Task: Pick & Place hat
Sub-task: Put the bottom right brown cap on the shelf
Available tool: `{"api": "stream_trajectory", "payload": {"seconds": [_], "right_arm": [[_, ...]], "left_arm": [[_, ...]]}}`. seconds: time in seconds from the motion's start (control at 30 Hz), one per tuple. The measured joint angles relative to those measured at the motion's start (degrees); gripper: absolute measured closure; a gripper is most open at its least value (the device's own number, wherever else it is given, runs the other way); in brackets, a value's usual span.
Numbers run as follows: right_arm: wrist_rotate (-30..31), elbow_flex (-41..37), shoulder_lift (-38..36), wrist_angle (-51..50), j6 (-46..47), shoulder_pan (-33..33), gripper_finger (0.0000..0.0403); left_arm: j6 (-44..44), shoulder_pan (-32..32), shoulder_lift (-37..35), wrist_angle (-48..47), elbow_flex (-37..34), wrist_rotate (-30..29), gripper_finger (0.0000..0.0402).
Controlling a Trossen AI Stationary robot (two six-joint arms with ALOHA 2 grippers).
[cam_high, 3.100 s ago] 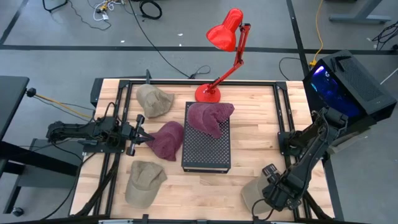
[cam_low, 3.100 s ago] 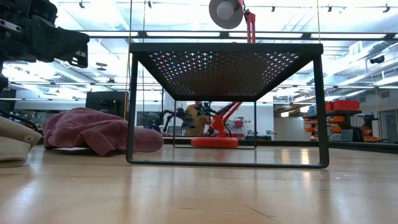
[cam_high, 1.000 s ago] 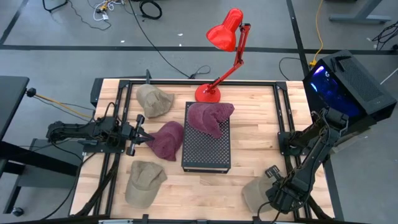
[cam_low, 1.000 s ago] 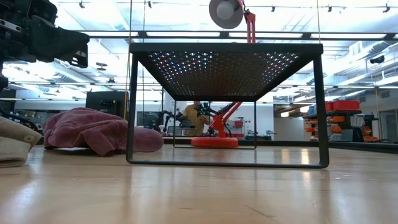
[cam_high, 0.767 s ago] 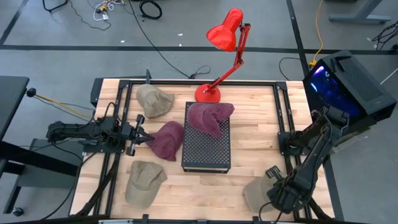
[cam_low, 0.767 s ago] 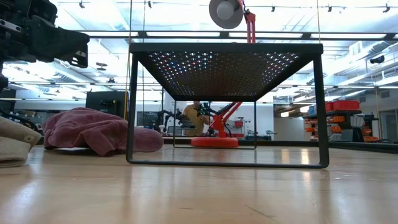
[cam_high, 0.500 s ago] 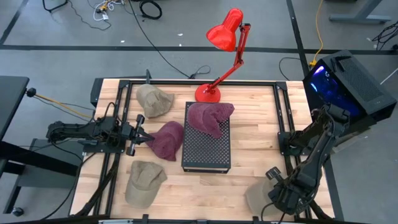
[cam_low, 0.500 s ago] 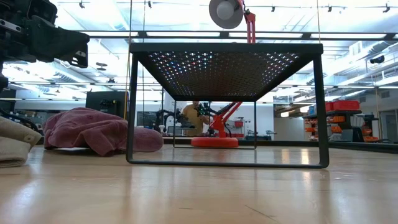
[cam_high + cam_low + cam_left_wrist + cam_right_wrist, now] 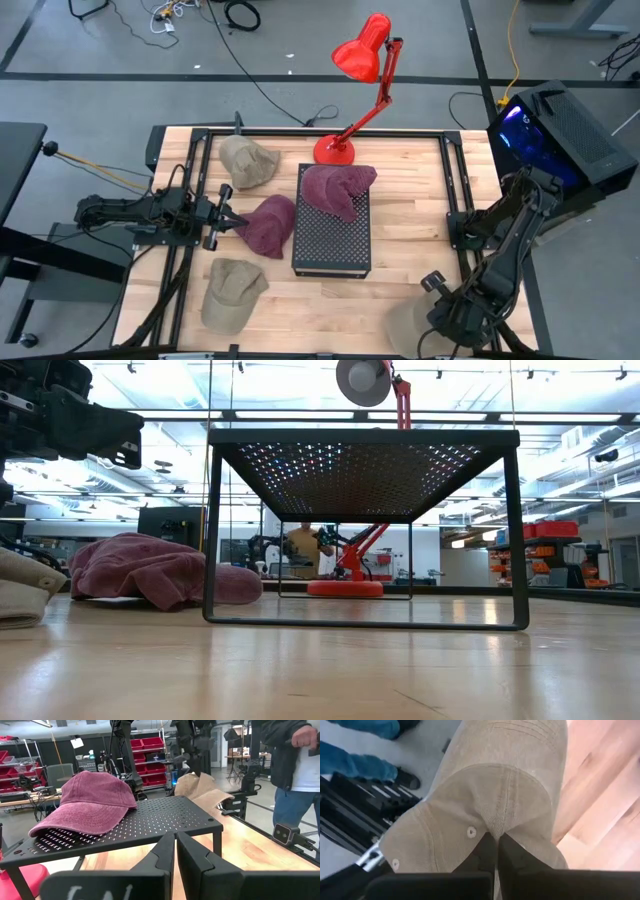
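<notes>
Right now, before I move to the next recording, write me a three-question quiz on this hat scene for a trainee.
1. True or false: the right tool is shut on a tan hat.
2. What lies on the black mesh stand? A) a maroon hat B) a tan one C) nothing
3. Fill in: the ___ tool waits beside the second maroon hat, which lies on the table.

Key: 1 true; 2 A; 3 left.
</notes>
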Motion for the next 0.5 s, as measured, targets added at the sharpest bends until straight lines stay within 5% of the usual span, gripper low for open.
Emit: {"api": "stream_trajectory", "payload": {"seconds": [0.5], "right_arm": [[1.13,10.25,0.00,1.37,-0.83,-5.58,0.0402]], "left_arm": [[0.00,0.00,0.00,0.01,0.01,0.00,0.0376]]}}
